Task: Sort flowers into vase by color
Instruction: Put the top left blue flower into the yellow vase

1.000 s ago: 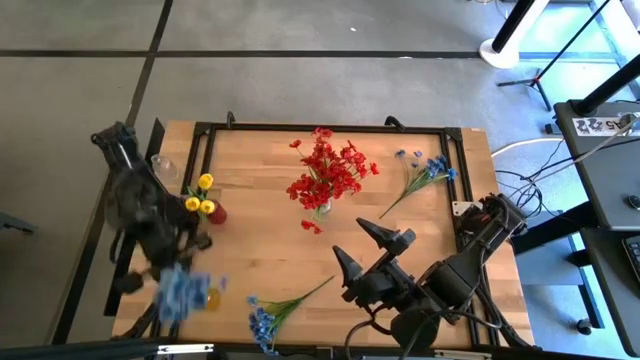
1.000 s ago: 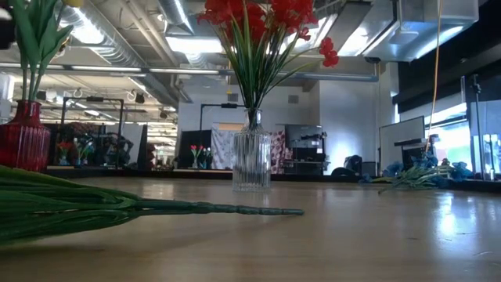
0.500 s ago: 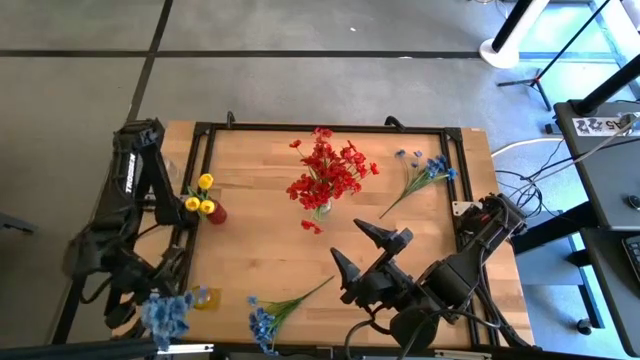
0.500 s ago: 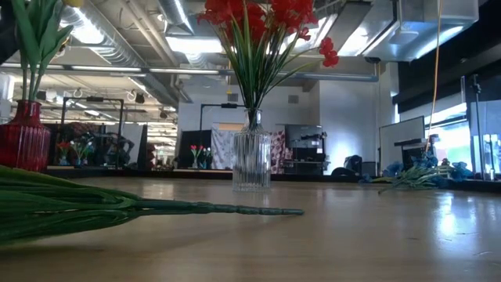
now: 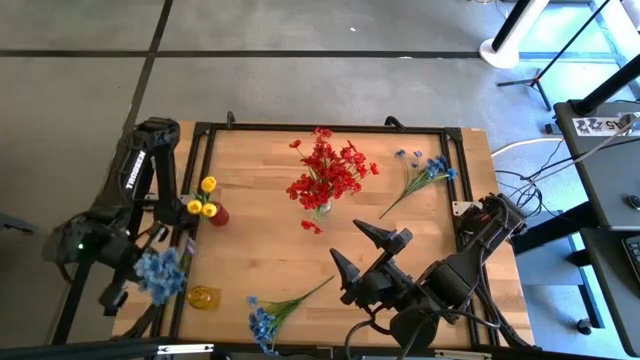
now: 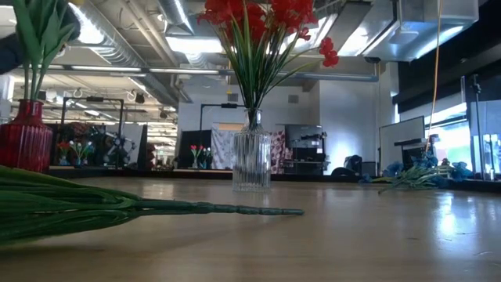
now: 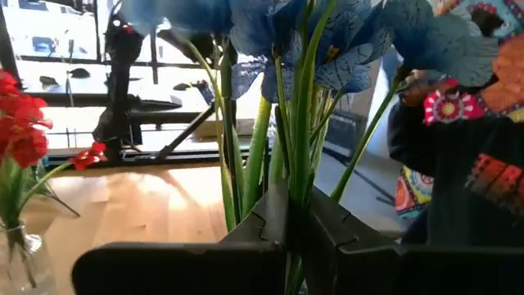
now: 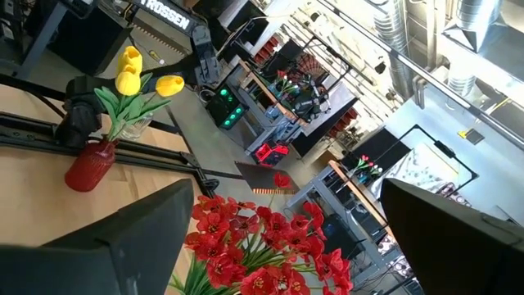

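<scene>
My left gripper (image 7: 288, 238) is shut on a blue flower spray (image 5: 160, 272) over the table's left edge, near the amber vase (image 5: 203, 297). Red flowers (image 5: 325, 178) stand in a clear ribbed vase (image 6: 251, 160) at the table's middle. Yellow flowers (image 5: 203, 203) stand in a red vase (image 8: 88, 166). One blue spray (image 5: 268, 315) lies flat by the near edge, another (image 5: 425, 170) at the far right. My right gripper (image 5: 355, 250) hangs open over the near middle, touching nothing. My left gripper pinches the blue spray's green stems (image 7: 299, 176) between its two fingers (image 7: 344, 238), several stems bunched together. The stems run on past the fingertips and the blue blooms (image 7: 344, 41) spread beyond them. The spray is lifted clear of the table.
A black metal frame (image 5: 320, 128) runs around the wooden table top. The near blue spray's long green stem (image 6: 196, 208) lies across the near part of the table. Bare wood lies between the red vase and the clear vase.
My left arm has swung back from above the amber vase toward the table's near left corner, then a little toward the far side, carrying the blue spray with it, still shut on it. The right arm has kept still.
</scene>
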`<state>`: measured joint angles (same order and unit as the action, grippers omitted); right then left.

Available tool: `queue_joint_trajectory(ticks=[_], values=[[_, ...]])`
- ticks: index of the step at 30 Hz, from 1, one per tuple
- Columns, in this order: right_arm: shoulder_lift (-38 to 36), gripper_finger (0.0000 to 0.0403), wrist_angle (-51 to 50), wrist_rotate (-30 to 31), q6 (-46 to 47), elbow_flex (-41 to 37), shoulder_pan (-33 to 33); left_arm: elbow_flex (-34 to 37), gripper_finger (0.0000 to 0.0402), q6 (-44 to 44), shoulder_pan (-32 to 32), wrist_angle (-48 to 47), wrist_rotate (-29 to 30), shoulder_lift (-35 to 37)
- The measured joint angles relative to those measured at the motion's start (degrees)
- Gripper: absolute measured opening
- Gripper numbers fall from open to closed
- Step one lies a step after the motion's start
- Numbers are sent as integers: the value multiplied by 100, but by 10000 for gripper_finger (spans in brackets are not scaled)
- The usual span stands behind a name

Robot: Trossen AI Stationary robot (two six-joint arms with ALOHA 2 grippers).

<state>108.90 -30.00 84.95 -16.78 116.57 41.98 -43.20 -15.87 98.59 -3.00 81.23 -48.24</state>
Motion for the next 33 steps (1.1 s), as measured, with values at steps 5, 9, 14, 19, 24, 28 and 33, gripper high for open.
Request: queue_joint_trajectory(ticks=[5, 9, 14, 19, 24, 28, 33], values=[[0, 390, 0, 0, 4, 0, 0, -2, 11, -75, 445, -182, 210, 390], [0, 390, -31, -3, 135, 0, 0, -4, 11, -450, 662, -502, 313, 434], [0, 390, -115, -5, 168, 0, 0, -4, 11, -967, 679, -829, 777, 248], [0, 390, -111, -7, 216, 0, 0, -4, 11, -1605, 360, -879, 868, -98], [0, 390, -110, -11, 254, 0, -73, -4, 11, -1784, -167, -850, 633, -248], [0, 390, -150, -221, 349, 0, -201, -4, 11, -1694, -1035, -747, -318, -245], [-2, 390, -156, -508, 352, 0, -345, -4, 11, -446, -2220, -73, -2054, -212]])
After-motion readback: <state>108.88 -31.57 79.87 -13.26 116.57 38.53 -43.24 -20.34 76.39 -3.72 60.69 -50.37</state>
